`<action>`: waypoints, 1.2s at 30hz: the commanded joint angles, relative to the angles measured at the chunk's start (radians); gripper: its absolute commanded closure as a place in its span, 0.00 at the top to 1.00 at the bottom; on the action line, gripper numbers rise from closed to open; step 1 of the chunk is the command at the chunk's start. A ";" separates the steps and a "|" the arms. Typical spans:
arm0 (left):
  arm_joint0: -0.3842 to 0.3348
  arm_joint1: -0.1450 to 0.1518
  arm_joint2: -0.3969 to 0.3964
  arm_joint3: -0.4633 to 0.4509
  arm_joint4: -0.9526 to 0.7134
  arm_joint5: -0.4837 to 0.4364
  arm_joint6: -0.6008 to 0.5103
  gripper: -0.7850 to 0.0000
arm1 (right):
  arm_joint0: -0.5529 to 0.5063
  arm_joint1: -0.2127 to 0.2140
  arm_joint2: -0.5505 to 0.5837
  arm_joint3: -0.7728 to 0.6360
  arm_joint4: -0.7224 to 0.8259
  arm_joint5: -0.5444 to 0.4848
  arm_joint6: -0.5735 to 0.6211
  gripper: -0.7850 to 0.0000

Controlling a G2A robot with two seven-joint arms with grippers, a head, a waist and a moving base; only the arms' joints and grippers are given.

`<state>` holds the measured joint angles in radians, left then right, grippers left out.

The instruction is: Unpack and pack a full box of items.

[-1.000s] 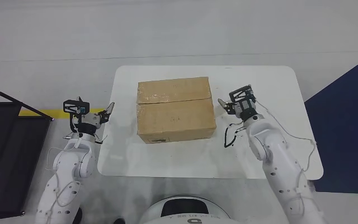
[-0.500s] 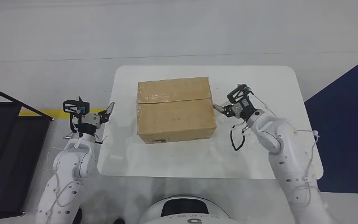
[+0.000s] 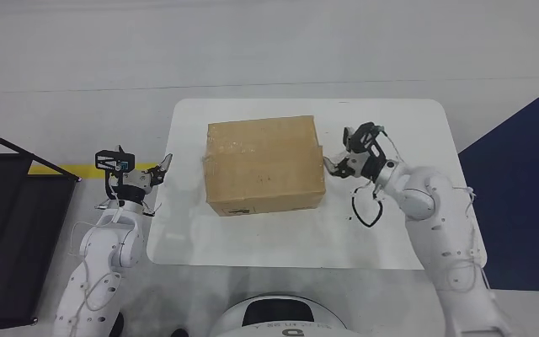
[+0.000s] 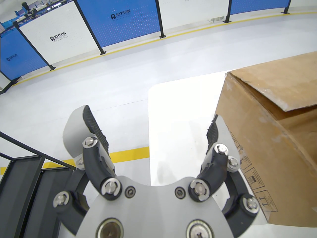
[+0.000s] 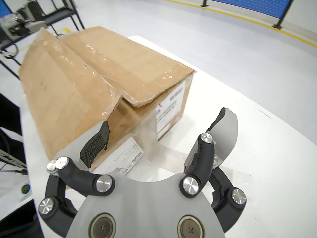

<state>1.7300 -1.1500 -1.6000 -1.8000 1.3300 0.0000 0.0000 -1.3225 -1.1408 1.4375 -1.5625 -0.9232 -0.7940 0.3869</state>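
White table [image 3: 253, 240], taped brown cardboard box [image 3: 265, 164]

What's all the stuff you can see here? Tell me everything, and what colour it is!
Cardboard box: one, brown, middle of the table, top flaps loose.
Table: one, white, under the box.
Rack: one, black, on the floor off the table's left end.
Floor line: one, yellow, on the floor near the rack.
Fence panels: several, blue and white, around the room.
Left gripper: one, silver and black, jaws open, by the table's left edge, apart from the box.
Right gripper: one, silver and black, jaws open, at the box's right end.
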 commanded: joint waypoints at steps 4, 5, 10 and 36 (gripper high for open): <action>0.000 0.000 0.000 0.000 0.000 0.000 0.000 1.00 | 0.010 0.016 0.024 0.034 0.149 -0.148 0.059 1.00; 0.000 0.000 0.000 0.000 0.000 0.000 0.000 1.00 | 0.008 0.019 0.025 0.036 0.175 -0.182 0.070 1.00; 0.000 0.000 0.000 0.000 0.000 0.000 0.000 1.00 | -0.013 0.048 0.004 0.002 0.327 -0.218 0.144 1.00; 0.000 0.000 0.000 0.000 0.000 0.000 0.000 1.00 | 0.077 0.048 -0.097 0.142 -0.026 0.197 -0.041 1.00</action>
<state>1.7300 -1.1500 -1.6000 -1.8000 1.3300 0.0000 0.0000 -1.2458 -1.0928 1.3418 -1.4167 -0.9551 -0.5943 0.3482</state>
